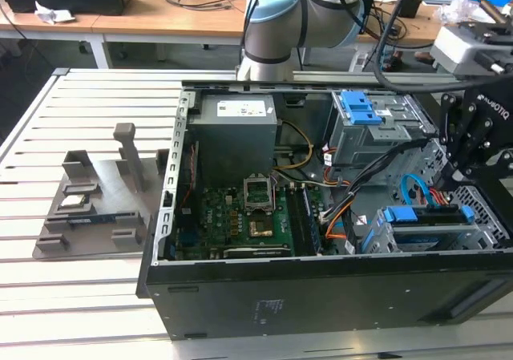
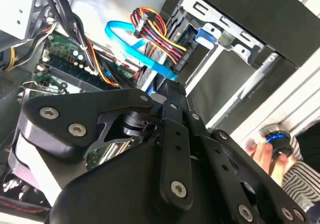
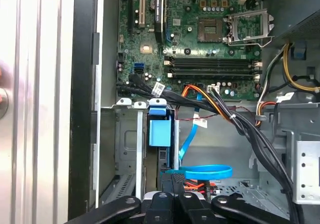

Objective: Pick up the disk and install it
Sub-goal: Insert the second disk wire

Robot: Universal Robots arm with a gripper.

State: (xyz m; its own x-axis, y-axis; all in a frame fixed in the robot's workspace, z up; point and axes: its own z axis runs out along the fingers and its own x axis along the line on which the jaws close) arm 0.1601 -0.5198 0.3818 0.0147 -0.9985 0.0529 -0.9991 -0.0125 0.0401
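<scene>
The disk (image 1: 425,216) sits edge-up in the lower grey drive bay at the exterior view's right of the open computer case, and its blue carrier bracket runs along the top. In the first wrist view the blue bracket of the disk (image 3: 160,132) stands between the bay's metal rails. My gripper (image 1: 450,185) hangs just above the disk's far end. Its black fingers are closed together in both wrist views, with the gripper (image 3: 172,181) (image 2: 170,87) close to the disk's edge. Nothing is visible between them.
A blue flat cable (image 3: 200,171) and bundled wires (image 3: 235,116) lie beside the bay. The upper cage with a blue latch (image 1: 365,111), the power supply (image 1: 236,131) and the motherboard (image 1: 240,212) fill the case. A grey fixture (image 1: 96,208) lies on the slatted table. A person's hand (image 2: 262,151) is outside the case.
</scene>
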